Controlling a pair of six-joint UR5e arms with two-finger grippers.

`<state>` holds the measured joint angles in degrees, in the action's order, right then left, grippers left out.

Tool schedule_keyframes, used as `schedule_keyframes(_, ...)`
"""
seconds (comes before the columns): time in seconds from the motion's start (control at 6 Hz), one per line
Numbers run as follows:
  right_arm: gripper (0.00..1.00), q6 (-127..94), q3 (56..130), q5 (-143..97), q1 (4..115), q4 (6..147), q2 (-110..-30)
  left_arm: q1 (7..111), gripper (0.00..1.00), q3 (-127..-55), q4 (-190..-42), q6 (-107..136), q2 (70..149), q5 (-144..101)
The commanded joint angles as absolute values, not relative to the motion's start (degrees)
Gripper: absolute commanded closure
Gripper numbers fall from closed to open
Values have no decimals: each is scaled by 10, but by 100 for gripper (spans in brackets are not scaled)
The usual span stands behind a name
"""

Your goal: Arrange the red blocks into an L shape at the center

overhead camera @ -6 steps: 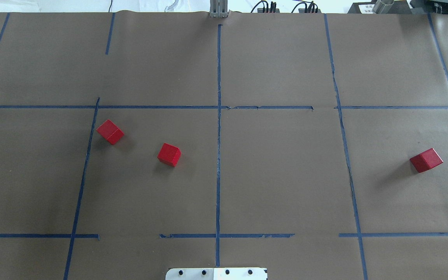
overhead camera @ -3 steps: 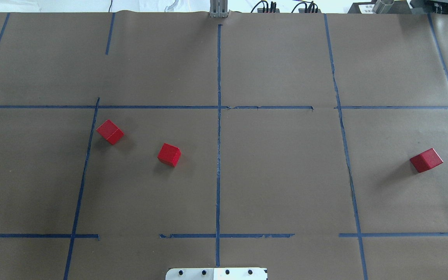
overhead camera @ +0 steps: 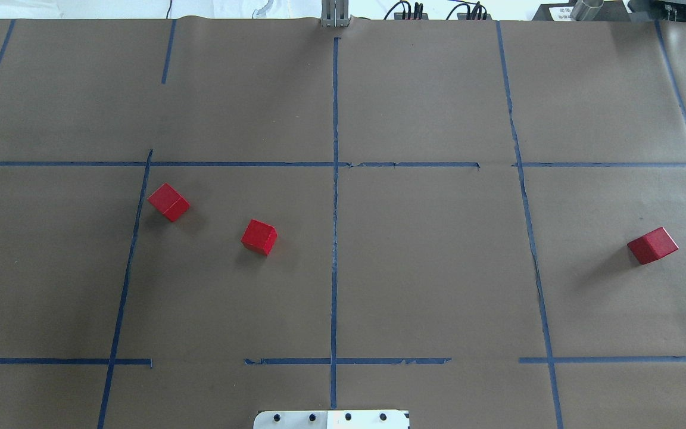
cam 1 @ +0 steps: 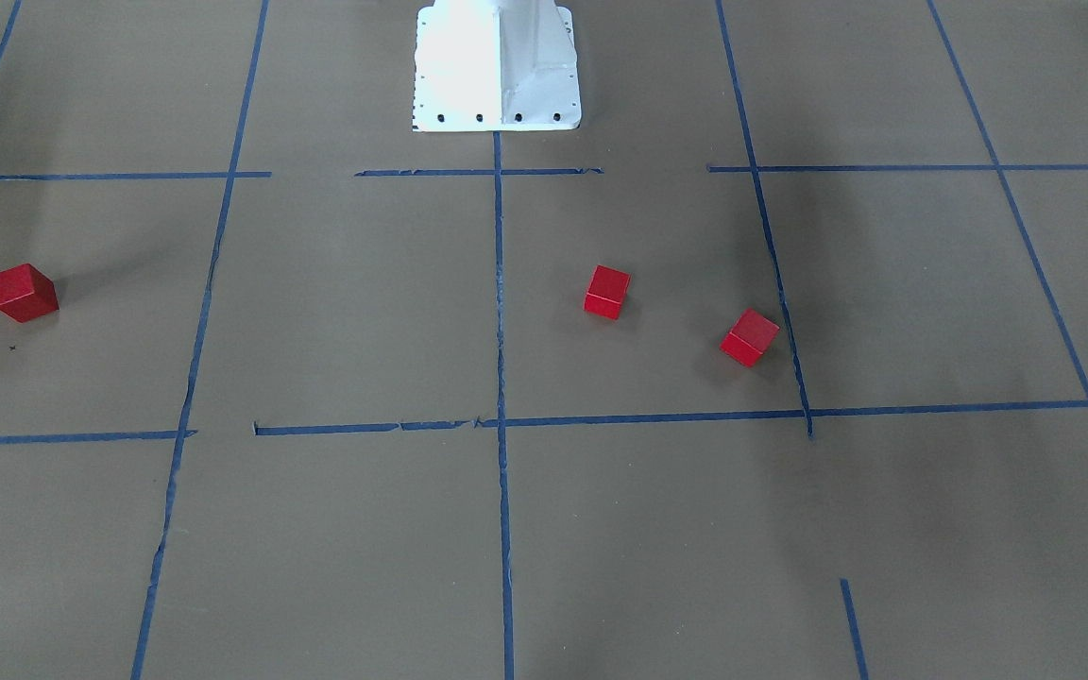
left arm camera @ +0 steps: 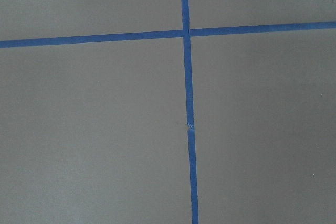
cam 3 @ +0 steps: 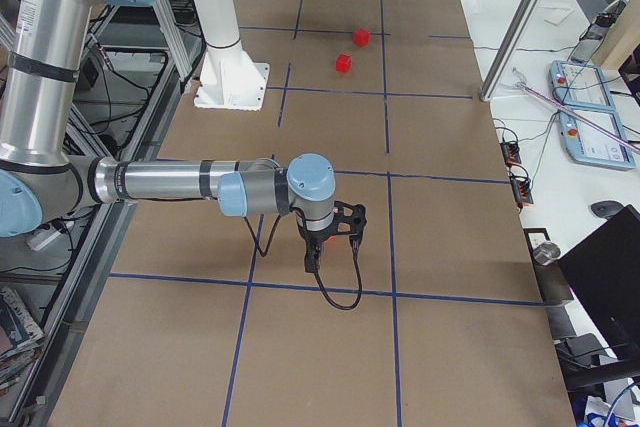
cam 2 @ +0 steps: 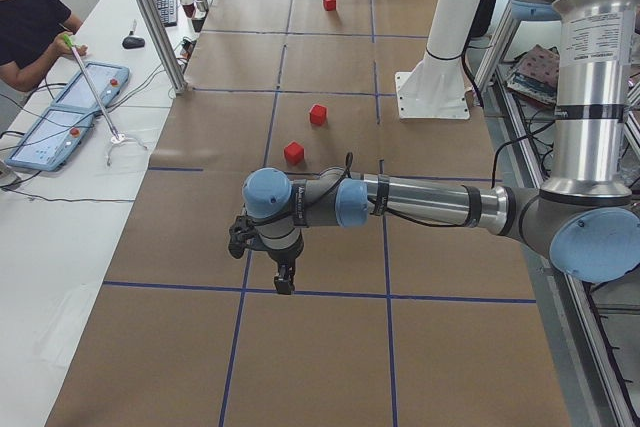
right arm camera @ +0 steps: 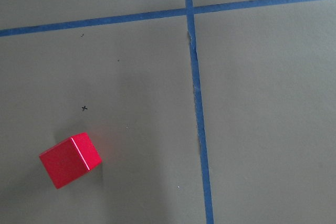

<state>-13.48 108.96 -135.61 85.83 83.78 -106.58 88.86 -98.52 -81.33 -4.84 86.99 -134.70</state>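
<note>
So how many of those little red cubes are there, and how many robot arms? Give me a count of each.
Red blocks: 3
Robot arms: 2 (left arm, right arm)
Total: 5

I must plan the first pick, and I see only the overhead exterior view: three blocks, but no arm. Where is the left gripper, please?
Observer: The exterior left view shows the left gripper hanging above bare paper, pointing down, apart from the nearest block.
Operator: And the right gripper?
Observer: The exterior right view shows the right gripper hanging close by the lone block; its wrist camera has that block at the lower left of its picture.
</note>
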Motion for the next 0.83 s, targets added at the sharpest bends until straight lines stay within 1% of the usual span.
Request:
schedule_keyframes(0.0, 0, -143, 1089, -1354, 807, 785, -1066, 889, 0, -989, -814, -48, 869, -1348)
schedule_keyframes(0.67, 1, -186, 1082, -1282, 637, 709, -1059, 889, 0, -997, -814, -49, 869, -1348)
